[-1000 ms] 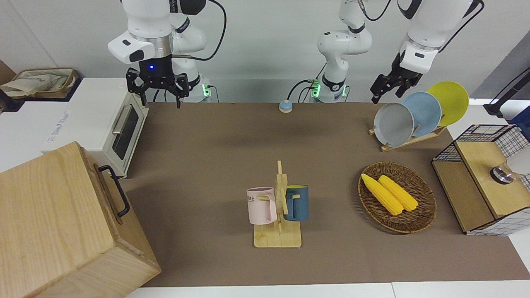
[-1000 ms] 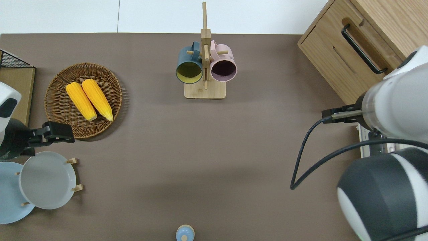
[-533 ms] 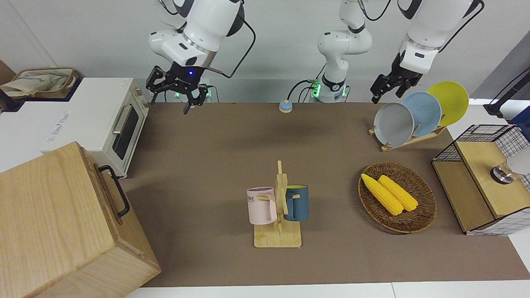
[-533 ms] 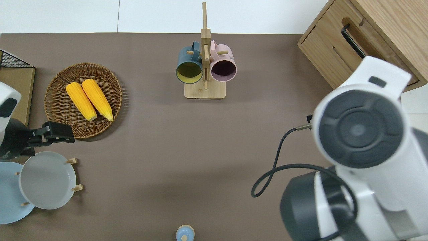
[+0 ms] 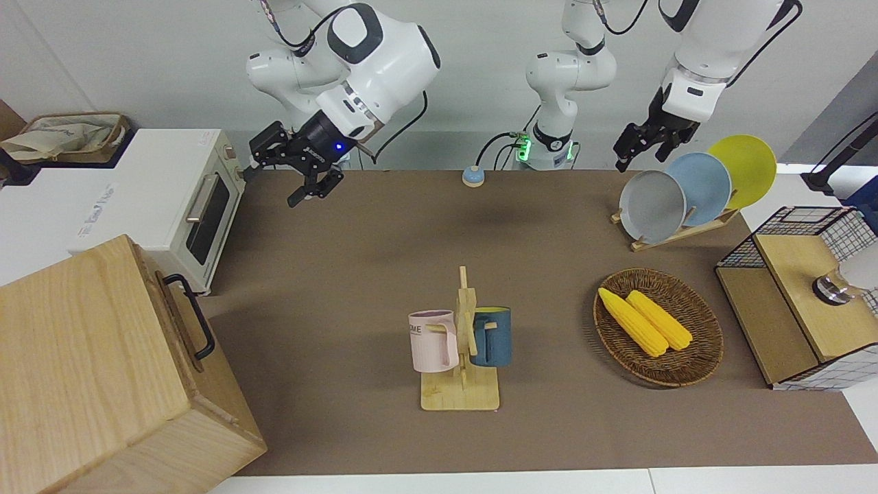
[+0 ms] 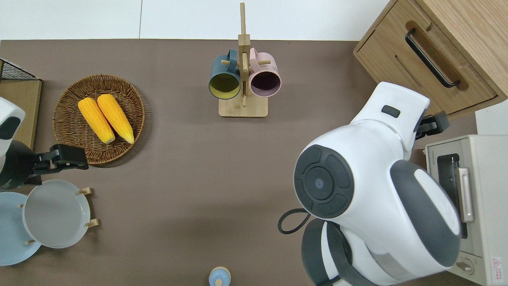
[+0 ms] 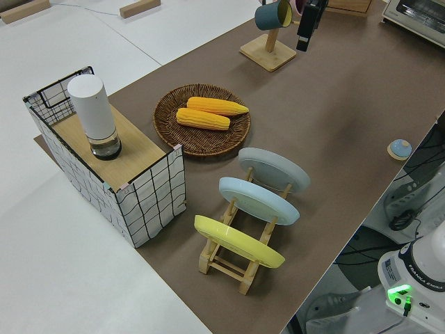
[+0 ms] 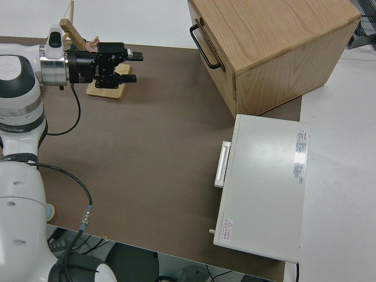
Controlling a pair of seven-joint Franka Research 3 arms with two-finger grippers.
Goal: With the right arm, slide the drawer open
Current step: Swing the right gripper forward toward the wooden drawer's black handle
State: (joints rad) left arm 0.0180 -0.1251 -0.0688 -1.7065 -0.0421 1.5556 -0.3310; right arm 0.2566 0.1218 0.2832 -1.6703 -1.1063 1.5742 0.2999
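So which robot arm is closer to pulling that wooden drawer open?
The right. The right gripper is open at the drawer's end of the table, its handle untouched. The left arm is parked.

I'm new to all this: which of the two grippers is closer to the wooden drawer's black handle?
The right gripper: it hangs open over the bare mat, short of the drawer's black handle, not touching it. The left arm is parked at the opposite end of the table.
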